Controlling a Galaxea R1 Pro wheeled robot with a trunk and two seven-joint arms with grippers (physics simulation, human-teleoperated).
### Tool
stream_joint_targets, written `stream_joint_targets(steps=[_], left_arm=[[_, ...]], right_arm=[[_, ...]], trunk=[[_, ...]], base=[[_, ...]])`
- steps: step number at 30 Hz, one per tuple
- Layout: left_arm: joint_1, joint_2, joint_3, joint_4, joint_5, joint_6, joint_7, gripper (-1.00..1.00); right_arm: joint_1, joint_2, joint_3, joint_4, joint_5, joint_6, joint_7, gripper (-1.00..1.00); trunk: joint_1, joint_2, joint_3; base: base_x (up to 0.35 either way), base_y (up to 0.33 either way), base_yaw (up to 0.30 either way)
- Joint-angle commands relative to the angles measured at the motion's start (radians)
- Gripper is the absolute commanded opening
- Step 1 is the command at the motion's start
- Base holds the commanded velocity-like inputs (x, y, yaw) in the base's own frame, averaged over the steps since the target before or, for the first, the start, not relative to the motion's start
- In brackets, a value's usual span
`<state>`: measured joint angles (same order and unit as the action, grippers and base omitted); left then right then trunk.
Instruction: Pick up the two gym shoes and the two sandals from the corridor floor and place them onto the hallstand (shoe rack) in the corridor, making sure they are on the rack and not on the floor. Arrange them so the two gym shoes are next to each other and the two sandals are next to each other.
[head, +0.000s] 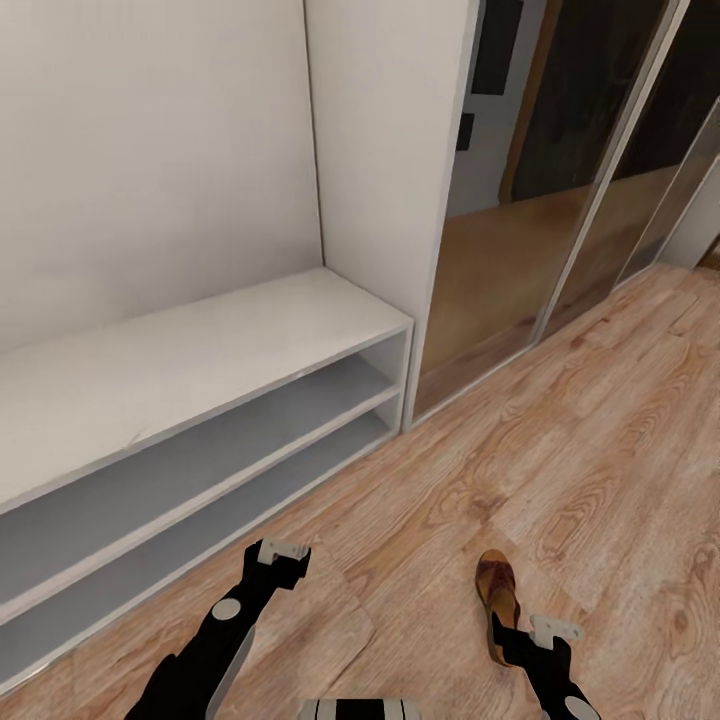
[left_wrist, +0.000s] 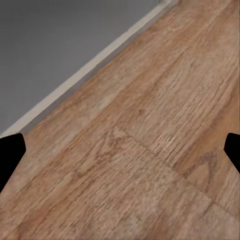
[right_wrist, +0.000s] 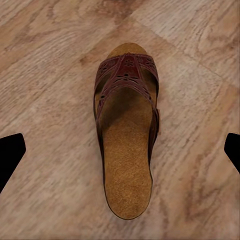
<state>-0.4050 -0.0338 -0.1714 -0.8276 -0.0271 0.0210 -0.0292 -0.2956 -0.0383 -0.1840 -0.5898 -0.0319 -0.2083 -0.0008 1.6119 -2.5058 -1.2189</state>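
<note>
One brown leather sandal (head: 496, 592) with a tan footbed lies on the wood-plank corridor floor (head: 560, 450), toe pointing away from me. My right gripper (head: 536, 640) hangs open just over its heel end. In the right wrist view the sandal (right_wrist: 125, 150) lies lengthwise between the spread fingertips (right_wrist: 10, 152), untouched. My left gripper (head: 282, 562) is open above bare floor in front of the hallstand (head: 200, 360), whose two grey shoe tiers are empty. Its lower tier (left_wrist: 60, 50) appears in the left wrist view. The gym shoes are out of view.
The hallstand's tall white side panel (head: 385, 150) rises at its right end. Mirrored sliding doors (head: 520, 200) stand beyond it along the wall. Open wooden floor stretches to the right and ahead of the sandal.
</note>
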Motion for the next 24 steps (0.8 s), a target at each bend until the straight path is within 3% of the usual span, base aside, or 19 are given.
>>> stream_joint_targets(steps=[1, 14, 24], left_arm=[[0.000, 0.000, 0.001, -0.005, -0.003, 0.002, -0.003, 1.00], [-0.002, 0.001, 0.003, -0.065, -0.002, 0.005, -0.002, 1.00], [-0.023, -0.004, 0.003, -0.126, -0.001, 0.060, -0.002, 1.00]], right_arm=[[0.000, 0.000, 0.000, 0.001, -0.003, -0.003, 0.000, 1.00], [0.000, 0.000, -0.002, 0.000, -0.003, -0.003, -0.002, 1.00], [0.000, 0.000, -0.002, -0.002, -0.002, -0.002, -0.002, 1.00]], trunk=[[0.000, 0.000, -0.005], [0.006, -0.004, -0.072], [0.010, -0.005, -0.104]], base=[[0.000, 0.000, -0.003], [0.000, 0.000, 0.000], [0.000, 0.000, 0.000]])
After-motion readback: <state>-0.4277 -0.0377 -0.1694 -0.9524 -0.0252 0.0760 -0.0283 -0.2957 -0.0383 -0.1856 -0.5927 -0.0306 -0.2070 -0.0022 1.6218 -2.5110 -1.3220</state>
